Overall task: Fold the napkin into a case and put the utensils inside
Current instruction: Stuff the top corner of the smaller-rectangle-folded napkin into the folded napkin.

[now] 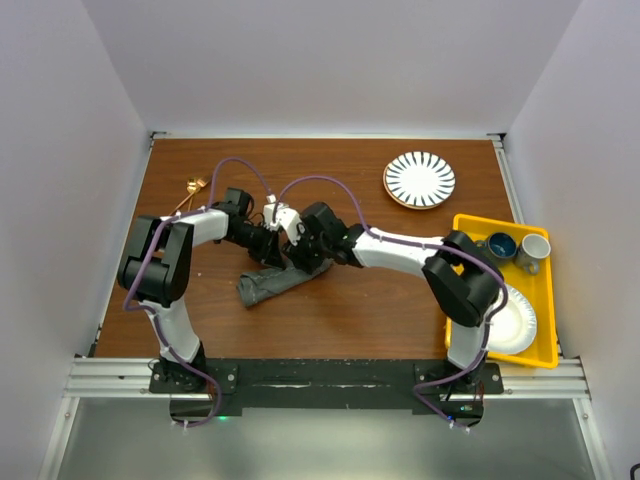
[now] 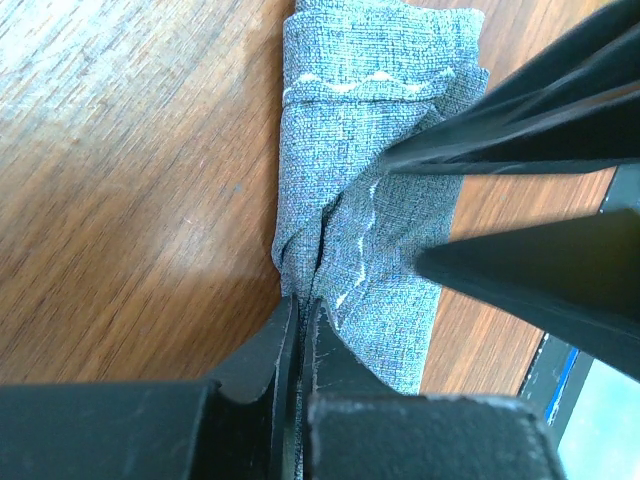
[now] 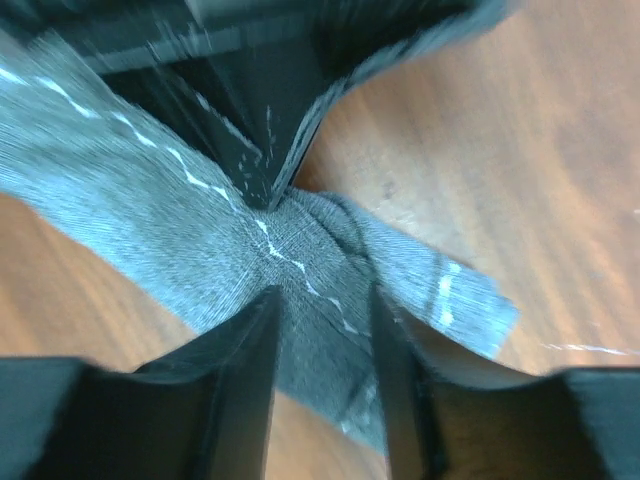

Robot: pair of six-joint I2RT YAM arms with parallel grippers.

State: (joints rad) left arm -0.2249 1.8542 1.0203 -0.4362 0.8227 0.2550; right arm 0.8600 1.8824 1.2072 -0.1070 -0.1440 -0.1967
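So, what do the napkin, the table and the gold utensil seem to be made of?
Napkin: woven grey fabric, matte; visible weave and white stitching. Table: wood or wood-look laminate, slight sheen; brown grain lines. Gold utensil: probably metal, shiny gold; too small to be sure.

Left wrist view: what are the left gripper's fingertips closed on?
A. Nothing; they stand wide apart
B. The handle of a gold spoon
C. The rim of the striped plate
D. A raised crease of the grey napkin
D: the left gripper has its fingertips pressed together on a raised crease of the napkin, which lies folded in a narrow strip on the wooden table.
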